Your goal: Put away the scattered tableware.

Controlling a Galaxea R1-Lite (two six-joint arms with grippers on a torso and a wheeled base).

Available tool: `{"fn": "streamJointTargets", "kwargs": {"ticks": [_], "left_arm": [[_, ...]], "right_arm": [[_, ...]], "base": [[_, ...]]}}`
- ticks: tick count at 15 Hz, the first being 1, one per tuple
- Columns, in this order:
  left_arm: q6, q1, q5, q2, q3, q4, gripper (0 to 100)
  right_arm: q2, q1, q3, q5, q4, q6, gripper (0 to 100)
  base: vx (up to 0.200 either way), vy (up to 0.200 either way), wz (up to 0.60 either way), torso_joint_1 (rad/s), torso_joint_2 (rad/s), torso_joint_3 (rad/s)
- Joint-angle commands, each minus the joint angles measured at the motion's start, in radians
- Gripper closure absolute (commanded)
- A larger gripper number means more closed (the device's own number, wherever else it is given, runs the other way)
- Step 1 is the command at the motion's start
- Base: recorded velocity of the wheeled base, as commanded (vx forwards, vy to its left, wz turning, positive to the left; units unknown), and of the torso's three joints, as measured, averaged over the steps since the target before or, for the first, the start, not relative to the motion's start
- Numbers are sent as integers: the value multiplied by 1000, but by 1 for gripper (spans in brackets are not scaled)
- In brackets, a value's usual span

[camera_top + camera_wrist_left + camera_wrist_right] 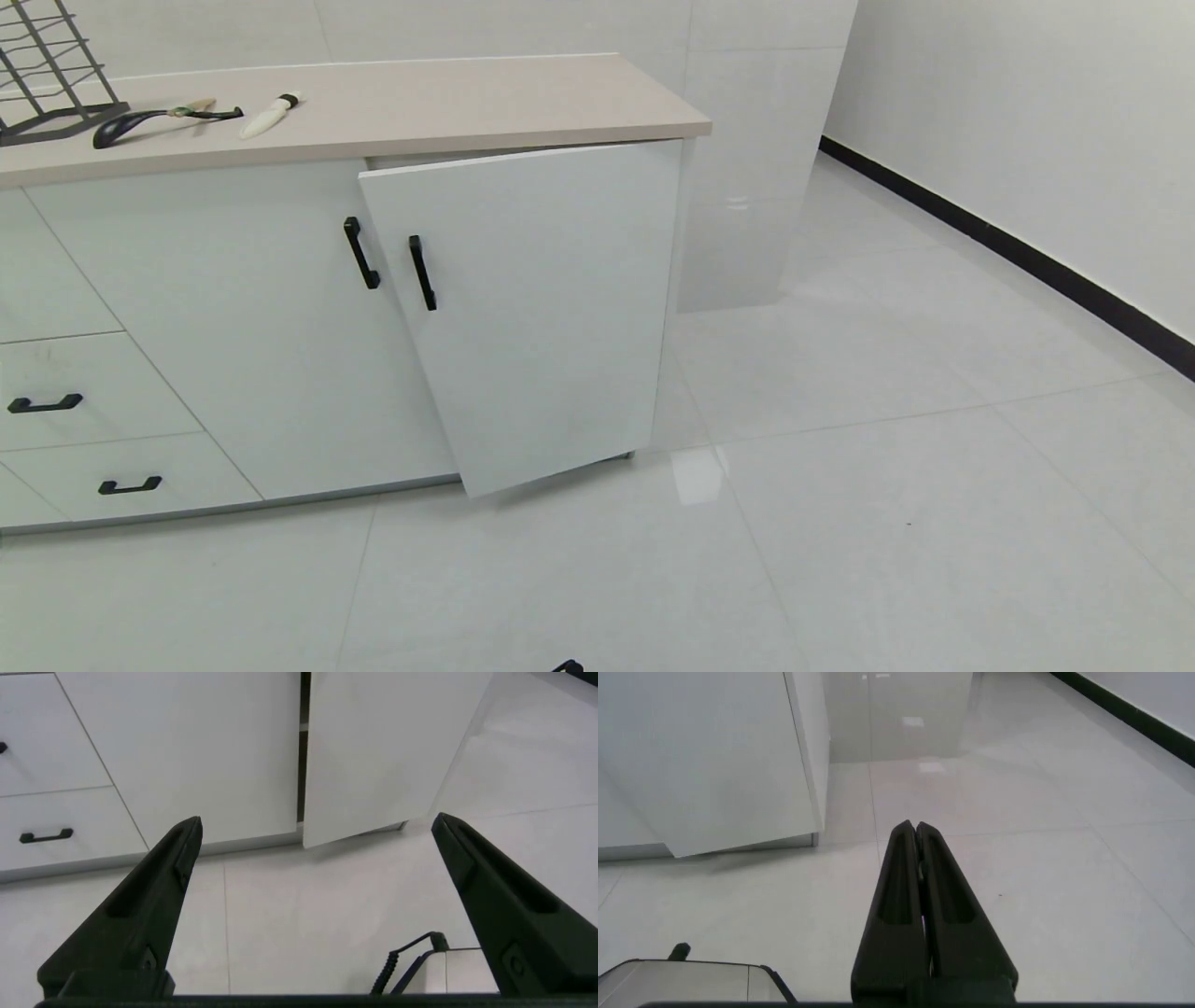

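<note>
Left pincer (316, 821) hanging wide, right pincer (917, 829) hanging pressed together. Black spoon (140, 119) lying upper left on desk (448, 93): best rolling closer first.

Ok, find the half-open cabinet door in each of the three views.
Head view: the cabinet door is in the middle, swung out under the countertop's right end.
Left wrist view: the cabinet door lies beyond the open left hand.
Right wrist view: the cabinet door lies beyond the shut right hand, off to one side.
Shared landmark: the glossy floor under the door's lower edge.
</note>
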Motion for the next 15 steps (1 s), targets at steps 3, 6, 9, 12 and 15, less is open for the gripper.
{"fn": "streamJointTargets", "kwargs": {"ticks": [3, 6, 9, 12, 15], "left_arm": [[15, -1, -4, 0, 0, 0, 0], [0, 1, 0, 2, 0, 0, 0], [0, 1, 2, 2, 0, 0, 0], [0, 1, 2, 2, 0, 0, 0], [-2, 1, 0, 2, 0, 0, 0]], "right_arm": [[-1, 0, 2, 2, -1, 3, 100], [-1, 0, 2, 1, -1, 3, 100], [-1, 0, 2, -2, 1, 2, 100], [-1, 0, 2, -2, 1, 2, 100], [-1, 0, 2, -2, 1, 2, 100]], "base": [[0, 0, 0, 0, 0, 0], [67, 0, 0, 1, 2, -1], [200, 0, 0, 5, -2, -1], [200, 67, 0, -2, 2, 5], [67, 200, 0, 2, 1, 4]]}}
